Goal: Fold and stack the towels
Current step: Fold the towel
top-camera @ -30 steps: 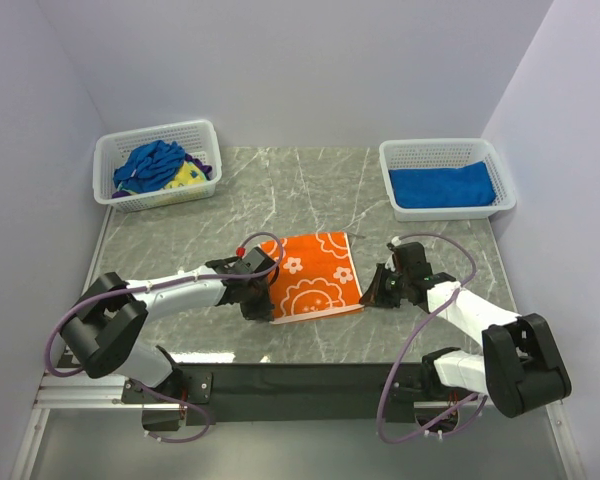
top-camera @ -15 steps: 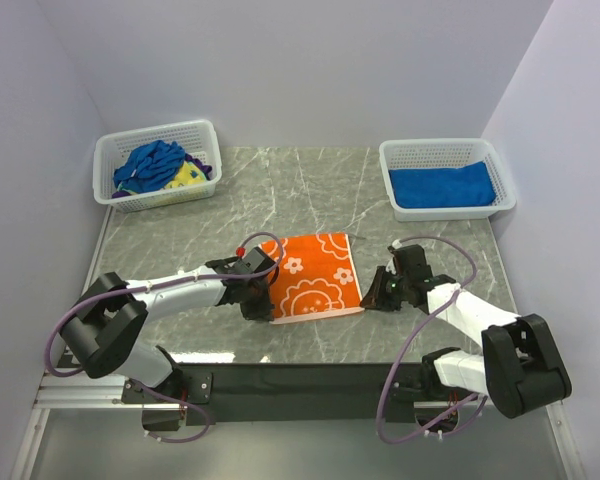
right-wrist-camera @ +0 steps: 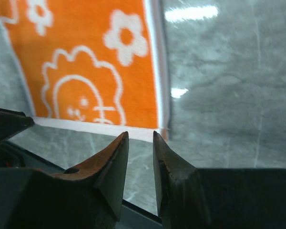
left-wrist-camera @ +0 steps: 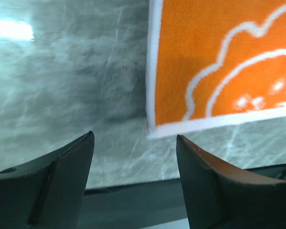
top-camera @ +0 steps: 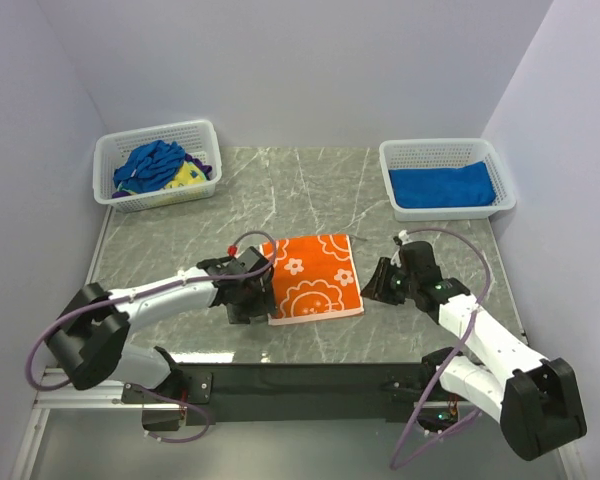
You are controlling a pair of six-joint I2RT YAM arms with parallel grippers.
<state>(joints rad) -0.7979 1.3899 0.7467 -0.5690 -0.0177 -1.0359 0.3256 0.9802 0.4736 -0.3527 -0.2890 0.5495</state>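
With the orange towel (top-camera: 314,276) flat mid-table, the left gripper (left-wrist-camera: 133,157) spread empty and the right gripper (right-wrist-camera: 140,143) nearly closed may miss the thin near corners and pinch only marble.

A grey marble-patterned table (top-camera: 300,190) is seen carrying 1 orange towel (top-camera: 313,277), laid flat near its front edge. 2 white mesh baskets (top-camera: 156,166) (top-camera: 446,178) are set at its far corners.
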